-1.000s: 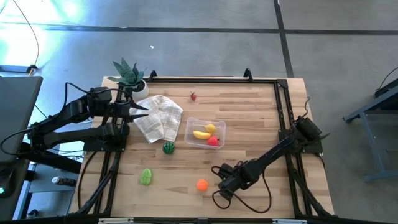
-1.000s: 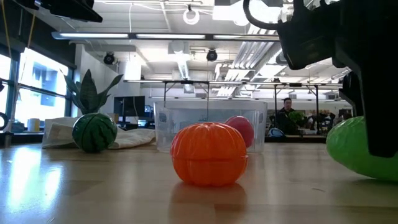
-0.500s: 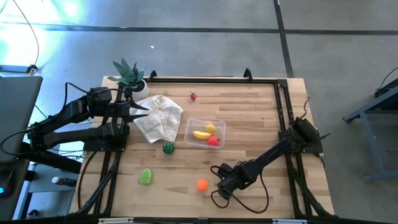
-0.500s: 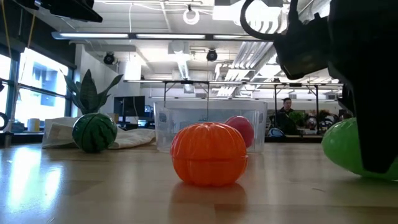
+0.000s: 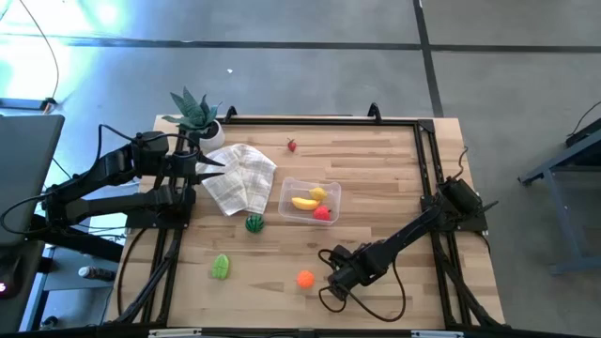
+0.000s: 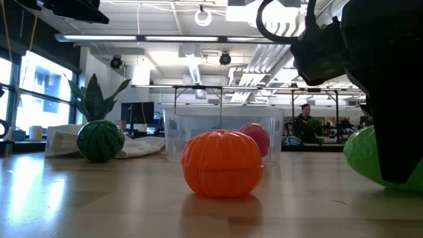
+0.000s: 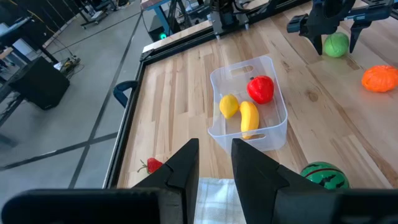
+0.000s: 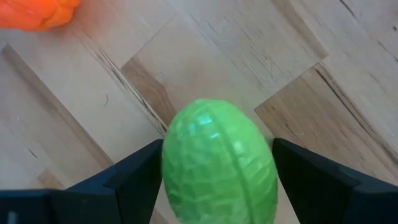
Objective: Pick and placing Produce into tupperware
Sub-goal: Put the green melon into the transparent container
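Observation:
The clear tupperware (image 5: 310,201) sits mid-table and holds a banana, a lemon and a red fruit (image 7: 260,89). My right gripper (image 5: 334,270) is low at the table's near side, its fingers on either side of a round green fruit (image 8: 219,163), which also shows in the left wrist view (image 7: 336,45). An orange fruit (image 5: 305,278) lies just to its left. My left gripper (image 7: 215,165) is open and empty above a white cloth (image 5: 239,176) at the far left. My right gripper has the green fruit between its two fingers, still open and not yet closed on it (image 8: 171,158). The fingers come from above, pointing down. In the low view the fruit's underside (image 6: 370,182) sits on the table.
A small watermelon (image 5: 254,223) lies near the cloth, a green ridged vegetable (image 5: 221,267) at the near left, a strawberry (image 5: 292,145) at the far side. A potted plant (image 5: 193,115) stands at the far left corner. A black frame rail (image 5: 427,178) runs along the right.
My right gripper has come down around the green fruit; in the low view its finger reaches lower beside the fruit than a second ago. The fruit has stayed on the table.

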{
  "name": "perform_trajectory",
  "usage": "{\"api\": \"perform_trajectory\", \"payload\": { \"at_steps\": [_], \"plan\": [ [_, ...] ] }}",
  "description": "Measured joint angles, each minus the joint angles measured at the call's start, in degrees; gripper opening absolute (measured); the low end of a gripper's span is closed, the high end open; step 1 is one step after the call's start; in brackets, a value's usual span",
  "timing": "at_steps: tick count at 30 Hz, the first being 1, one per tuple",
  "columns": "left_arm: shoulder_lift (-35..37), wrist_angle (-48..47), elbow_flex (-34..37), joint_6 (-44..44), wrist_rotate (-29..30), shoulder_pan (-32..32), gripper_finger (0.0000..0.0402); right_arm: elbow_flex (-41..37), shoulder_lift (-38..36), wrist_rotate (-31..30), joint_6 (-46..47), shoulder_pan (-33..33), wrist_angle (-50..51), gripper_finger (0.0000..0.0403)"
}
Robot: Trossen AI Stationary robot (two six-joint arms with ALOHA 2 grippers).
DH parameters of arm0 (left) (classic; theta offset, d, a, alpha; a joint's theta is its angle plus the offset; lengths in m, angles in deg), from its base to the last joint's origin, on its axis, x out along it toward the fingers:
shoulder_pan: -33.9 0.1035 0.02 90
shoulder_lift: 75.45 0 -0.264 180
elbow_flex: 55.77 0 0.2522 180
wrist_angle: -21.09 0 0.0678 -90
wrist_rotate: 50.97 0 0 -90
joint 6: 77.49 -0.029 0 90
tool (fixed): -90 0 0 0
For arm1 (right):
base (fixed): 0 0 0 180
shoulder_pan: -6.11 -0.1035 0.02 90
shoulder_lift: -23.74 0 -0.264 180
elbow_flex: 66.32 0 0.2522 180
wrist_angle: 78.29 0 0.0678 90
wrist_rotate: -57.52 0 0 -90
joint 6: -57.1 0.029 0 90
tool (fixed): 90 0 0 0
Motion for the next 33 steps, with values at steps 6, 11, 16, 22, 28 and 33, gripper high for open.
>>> {"api": "perform_trajectory", "payload": {
  "at_steps": [6,11,16,22,28,33],
  "plan": [
    [0.0,0.0,0.0,0.0,0.0,0.0,0.0085,0.0,0.0,0.5,-0.1,0.0,0.3,0.0287],
    [0.0,0.0,0.0,0.0,0.0,0.0,0.0085,0.0,0.0,1.1,-0.1,0.0,0.6,0.0264],
    [0.0,0.0,0.0,0.0,0.0,0.0,0.0085,0.0,0.0,1.5,-0.6,0.1,0.7,0.0248],
    [0.0,0.0,0.0,0.0,0.0,0.0,0.0085,0.0,0.0,2.0,-1.0,0.0,0.8,0.0238],
    [0.0,0.0,0.0,0.0,0.0,0.0,0.0085,0.0,0.0,2.2,-1.0,0.0,0.8,0.0229],
    [0.0,0.0,0.0,0.0,0.0,0.0,0.0085,0.0,0.0,2.2,-1.0,0.0,0.7,0.0228]
  ]
}}
